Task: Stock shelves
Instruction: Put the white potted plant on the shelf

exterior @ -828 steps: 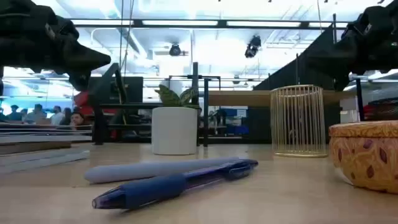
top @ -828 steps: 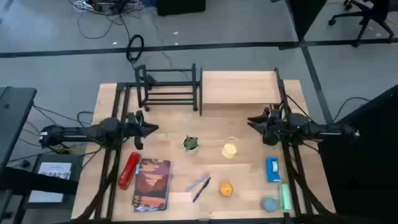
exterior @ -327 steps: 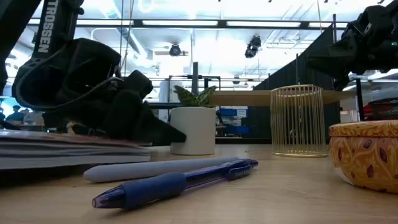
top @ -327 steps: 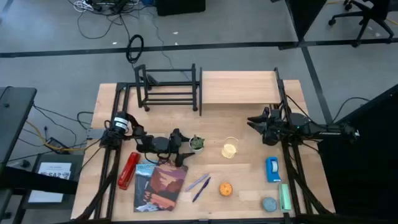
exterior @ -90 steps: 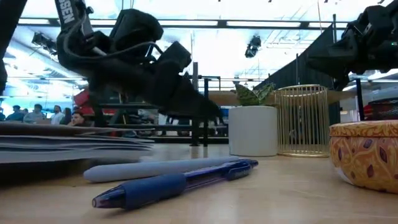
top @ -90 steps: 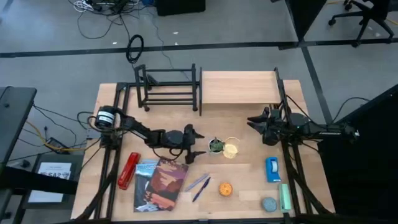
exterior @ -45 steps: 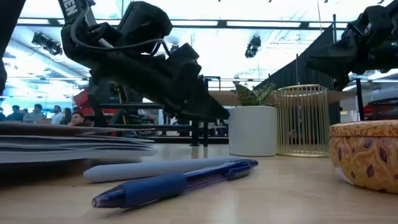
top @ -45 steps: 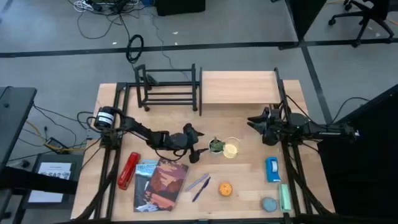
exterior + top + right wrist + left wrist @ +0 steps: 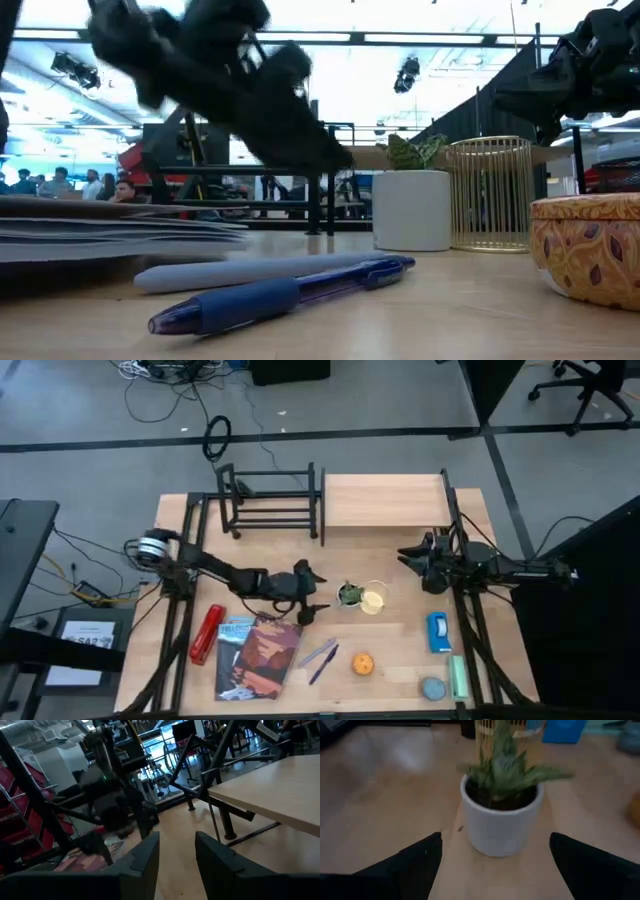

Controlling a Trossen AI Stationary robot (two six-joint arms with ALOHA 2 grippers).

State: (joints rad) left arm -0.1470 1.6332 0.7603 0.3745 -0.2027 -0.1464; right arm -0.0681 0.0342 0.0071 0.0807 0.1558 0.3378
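The left gripper (image 9: pixel 318 596) is reaching across the middle of the table, fingers spread wide apart, and the little white plant pot (image 9: pixel 501 815) is sitting just ahead of the gap, already moved and let go. Right behind the pot, the gold wire cup (image 9: pixel 484 193) is standing almost against it. The right gripper (image 9: pixel 407 557) is waiting at the right side, holding nothing, its fingers slightly apart.

Over at the far edge, the black rack (image 9: pixel 270 500) and the pale wooden shelf (image 9: pixel 384 499) are both standing bare, so by my reckoning the stocking is only just getting under way. Everything is waiting on the tabletop: the two books, the red item (image 9: pixel 206 635) beside them, two pens (image 9: pixel 280 288), the patterned tin (image 9: pixel 586 245), the blue items (image 9: pixel 439 632) at the right.
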